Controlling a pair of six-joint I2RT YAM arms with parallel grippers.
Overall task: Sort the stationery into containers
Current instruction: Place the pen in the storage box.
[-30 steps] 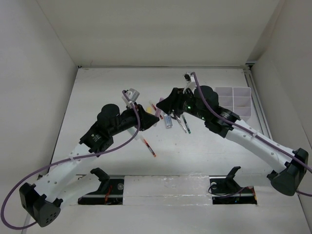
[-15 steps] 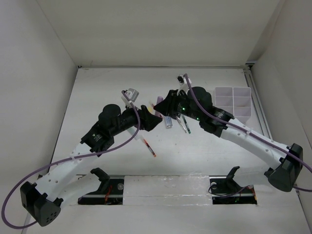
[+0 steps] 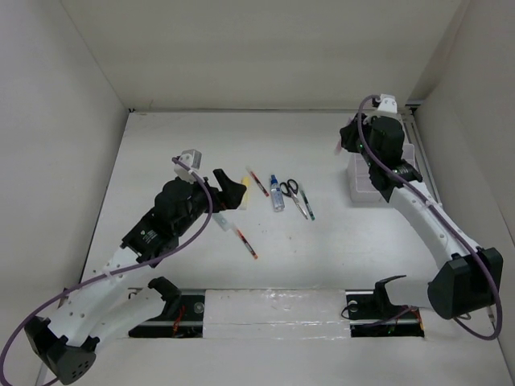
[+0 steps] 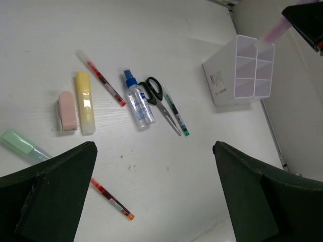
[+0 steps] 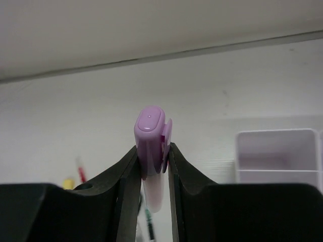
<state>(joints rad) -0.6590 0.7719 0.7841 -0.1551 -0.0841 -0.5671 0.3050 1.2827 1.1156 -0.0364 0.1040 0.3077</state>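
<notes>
Left wrist view: the left gripper (image 4: 155,148) is hanging above the white table (image 4: 212,166), its two dark fingers (image 4: 55,196) standing wide apart and gripping nothing. Between them, close to the left finger, a thin red pen (image 4: 112,200) is lying on the table. Just past the left fingertip, on its outer side, a pastel green stubby stick (image 4: 22,145) is lying aslant. Farther out on that side, a pastel pink stubby stick (image 4: 66,111) and a pastel yellow stubby stick (image 4: 85,102) are lying side by side, with a second thin red pen (image 4: 101,78) slanting beyond them. Farther out, in line with the gap, a small clear bottle with a blue cap (image 4: 139,101), black-handled scissors (image 4: 159,98) and a thin dark pen with a green tip (image 4: 175,110) are lying close together. Far beyond the right finger, a white translucent plastic organizer with six square compartments (image 4: 219,85) is standing upright. Over its far end the right gripper (image 4: 295,20) is holding a pastel purple stubby stick (image 4: 270,34). I cannot tell whether the stick is touching the rim.

In the right wrist view, those fingers are clamping the purple stick just below its rounded cap.
</notes>
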